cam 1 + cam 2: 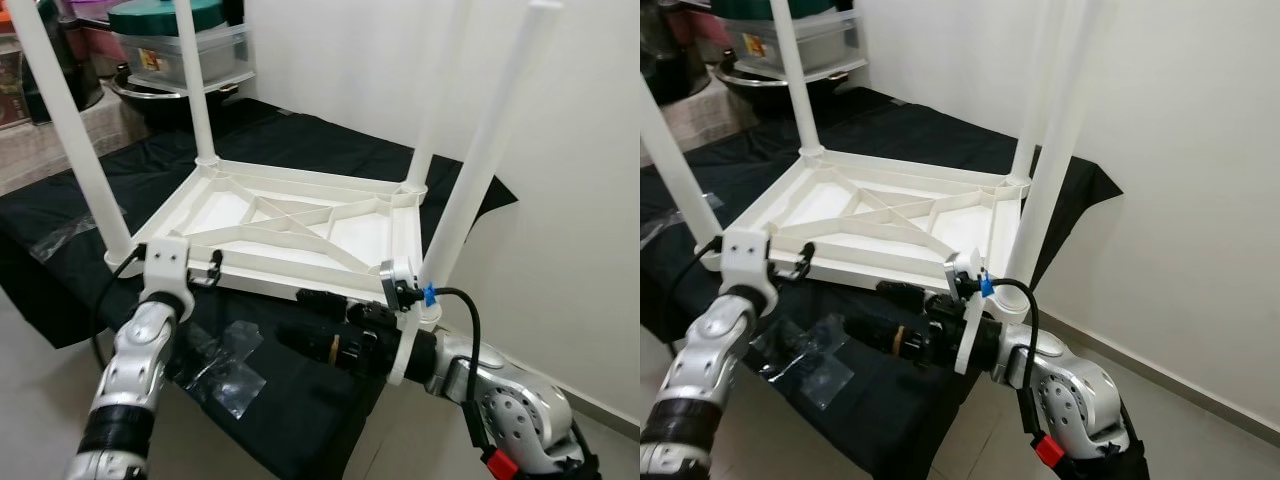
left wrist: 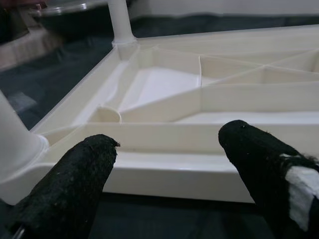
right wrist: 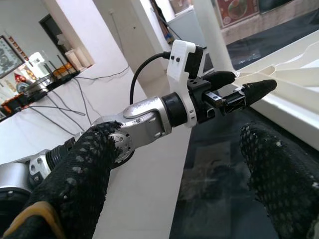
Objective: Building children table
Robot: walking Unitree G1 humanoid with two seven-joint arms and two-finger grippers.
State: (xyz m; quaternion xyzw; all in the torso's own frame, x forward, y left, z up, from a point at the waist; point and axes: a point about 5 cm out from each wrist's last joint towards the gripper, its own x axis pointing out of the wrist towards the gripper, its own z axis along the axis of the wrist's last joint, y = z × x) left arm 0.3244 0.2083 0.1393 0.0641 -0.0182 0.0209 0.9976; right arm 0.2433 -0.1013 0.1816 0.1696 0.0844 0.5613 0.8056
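Note:
A white plastic children's table (image 1: 290, 225) lies upside down on a black cloth (image 1: 300, 140), with its legs standing up. The near right leg (image 1: 480, 170) and the near left leg (image 1: 70, 130) rise from the front corners. My left gripper (image 2: 169, 144) is open just in front of the tabletop's near edge (image 2: 199, 172), close to the left corner, with nothing between its fingers. My right gripper (image 1: 292, 318) is open, held low in front of the near right corner and pointing left. The right wrist view looks across at the left gripper (image 3: 251, 82).
Crumpled clear plastic wrap (image 1: 225, 365) lies on the cloth under my grippers. Stacked storage containers and a metal bowl (image 1: 180, 40) stand at the back left. A white wall (image 1: 570, 200) runs close along the right, with bare floor (image 1: 40, 400) below the cloth's front edge.

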